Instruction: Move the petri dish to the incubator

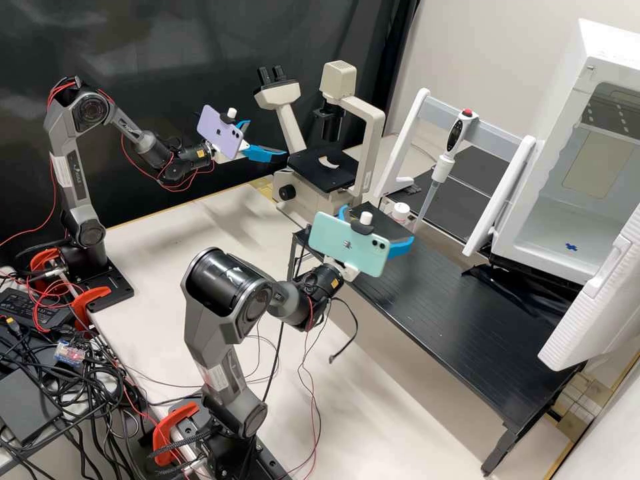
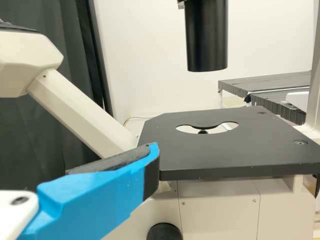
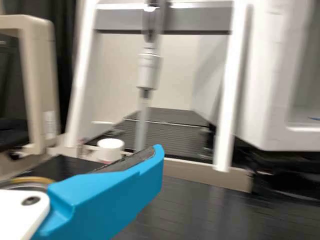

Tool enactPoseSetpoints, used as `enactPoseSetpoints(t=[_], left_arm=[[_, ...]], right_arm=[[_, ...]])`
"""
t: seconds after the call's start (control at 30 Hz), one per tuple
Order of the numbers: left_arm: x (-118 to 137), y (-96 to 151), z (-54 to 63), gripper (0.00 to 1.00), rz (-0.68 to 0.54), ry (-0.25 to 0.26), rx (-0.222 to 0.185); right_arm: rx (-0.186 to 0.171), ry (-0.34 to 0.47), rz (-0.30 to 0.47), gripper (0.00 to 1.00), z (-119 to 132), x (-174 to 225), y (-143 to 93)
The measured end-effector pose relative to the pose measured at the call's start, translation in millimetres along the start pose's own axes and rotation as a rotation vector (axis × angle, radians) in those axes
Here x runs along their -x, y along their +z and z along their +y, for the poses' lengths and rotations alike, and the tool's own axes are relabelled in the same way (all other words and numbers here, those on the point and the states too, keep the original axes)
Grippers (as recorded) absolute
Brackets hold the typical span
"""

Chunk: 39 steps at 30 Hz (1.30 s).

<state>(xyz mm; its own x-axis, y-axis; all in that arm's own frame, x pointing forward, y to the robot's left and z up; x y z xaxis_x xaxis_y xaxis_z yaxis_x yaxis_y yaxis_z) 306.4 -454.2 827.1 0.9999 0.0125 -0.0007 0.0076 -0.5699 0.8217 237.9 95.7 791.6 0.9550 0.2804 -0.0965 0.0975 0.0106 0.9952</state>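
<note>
My left gripper (image 1: 267,138) stands open beside the microscope stage, with nothing seen between its fingers. In the left wrist view the left gripper (image 2: 150,159) has one blue finger at the stage's near edge. Over the black shelf my right gripper (image 1: 379,224) is open too. In the right wrist view one finger of the right gripper (image 3: 152,162) partly hides a round item with a yellowish rim (image 3: 31,180); whether this is the petri dish I cannot tell. At the right, the white incubator (image 1: 543,230) has its door open and a blue mark on its floor.
The microscope (image 1: 373,143) rises between my left gripper and the pipette stand (image 1: 417,127). A pipette (image 1: 440,170) hangs there beside a small white-capped container (image 1: 401,212). The black shelf (image 1: 460,320) runs toward the incubator door (image 1: 590,307). Loose cables trail over the bench.
</note>
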Motion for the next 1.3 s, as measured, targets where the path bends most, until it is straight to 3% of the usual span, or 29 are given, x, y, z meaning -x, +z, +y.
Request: enactPoseSetpoints(t=[0.23,0.43,0.73,1.07,1.1,1.3], left_arm=[[0,0,0.0,1.00,0.000,0.000,0.000],[0,0,0.0,1.00,0.000,0.000,0.000],[0,0,0.0,1.00,0.000,0.000,0.000],[0,0,0.0,1.00,0.000,0.000,0.000],[0,0,0.0,1.00,0.000,0.000,0.000],[0,0,0.0,1.00,0.000,0.000,0.000]], right_arm=[[0.045,-0.140,0.054,1.00,-41,-2,-15],[0.062,-0.202,0.013,1.00,-59,-8,-5],[0.060,-0.176,-0.031,1.00,-55,-18,7],[0.032,-0.172,-0.050,1.00,-51,-23,11],[0.026,-0.168,-0.051,0.00,-50,-24,11],[0.010,-0.175,-0.060,0.00,-51,-27,12]])
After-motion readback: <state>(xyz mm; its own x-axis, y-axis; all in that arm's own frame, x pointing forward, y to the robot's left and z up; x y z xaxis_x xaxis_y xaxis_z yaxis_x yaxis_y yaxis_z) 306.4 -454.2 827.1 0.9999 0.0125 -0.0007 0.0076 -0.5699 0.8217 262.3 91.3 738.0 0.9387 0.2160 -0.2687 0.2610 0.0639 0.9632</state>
